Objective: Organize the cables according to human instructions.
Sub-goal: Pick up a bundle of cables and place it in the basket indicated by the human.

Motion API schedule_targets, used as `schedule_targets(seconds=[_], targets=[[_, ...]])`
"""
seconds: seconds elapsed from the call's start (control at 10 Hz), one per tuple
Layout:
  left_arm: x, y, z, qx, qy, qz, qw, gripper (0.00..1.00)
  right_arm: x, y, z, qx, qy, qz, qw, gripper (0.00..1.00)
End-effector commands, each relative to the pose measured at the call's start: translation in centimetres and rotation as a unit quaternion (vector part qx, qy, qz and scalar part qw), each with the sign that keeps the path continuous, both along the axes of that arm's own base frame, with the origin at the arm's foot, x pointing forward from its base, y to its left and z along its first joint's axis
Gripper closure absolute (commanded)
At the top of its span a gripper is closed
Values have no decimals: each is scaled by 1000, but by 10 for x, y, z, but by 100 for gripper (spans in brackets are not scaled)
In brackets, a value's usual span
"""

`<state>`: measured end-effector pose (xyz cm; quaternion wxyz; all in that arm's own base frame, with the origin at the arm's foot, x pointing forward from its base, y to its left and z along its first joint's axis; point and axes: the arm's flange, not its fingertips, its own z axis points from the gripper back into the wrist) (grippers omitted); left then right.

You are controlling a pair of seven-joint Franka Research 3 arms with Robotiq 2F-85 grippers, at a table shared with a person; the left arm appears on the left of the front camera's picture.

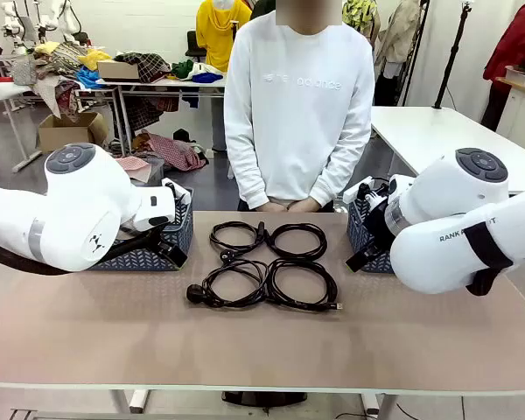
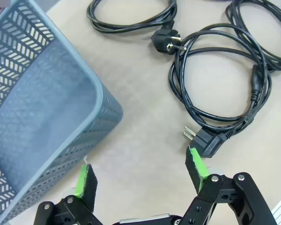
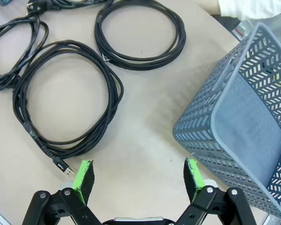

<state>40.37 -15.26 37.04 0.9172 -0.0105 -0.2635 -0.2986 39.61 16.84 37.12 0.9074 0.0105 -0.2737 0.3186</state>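
Four black coiled cables lie in a two-by-two block mid-table: far left (image 1: pixel 236 236), far right (image 1: pixel 299 241), near left (image 1: pixel 232 285), near right (image 1: pixel 303 285). My left gripper (image 2: pixel 139 164) hangs open over bare table between a grey basket (image 2: pixel 96 96) and a coil's plug (image 2: pixel 207 142). A second coil (image 2: pixel 126 24) lies farther off. My right gripper (image 3: pixel 138 165) is open too, above the table beside a loop with a small connector end (image 3: pixel 62 165) and another loop (image 3: pixel 140 63) beyond it. Neither gripper holds anything.
A perforated grey basket stands at each side of the cables, left (image 1: pixel 177 238) and right (image 1: pixel 359 232), the right one (image 3: pixel 210 117) also close by my right gripper. A person in a white sweater (image 1: pixel 297 105) stands at the far edge, hands clasped.
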Motion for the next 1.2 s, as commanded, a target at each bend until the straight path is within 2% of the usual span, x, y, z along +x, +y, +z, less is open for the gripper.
schedule_targets(seconds=[0.0,0.9,1.1], targets=[[0,0,0,0,0,0,1000,0,0,0,0,0,0,0,1000,0],[-1,-1,0,1,0,-1,1000,0,0,0,0,0,0,0,1000,0],[-5,4,19,3,-7,-17,1000,0,-1,-11,17,17,1,11,1000,0]])
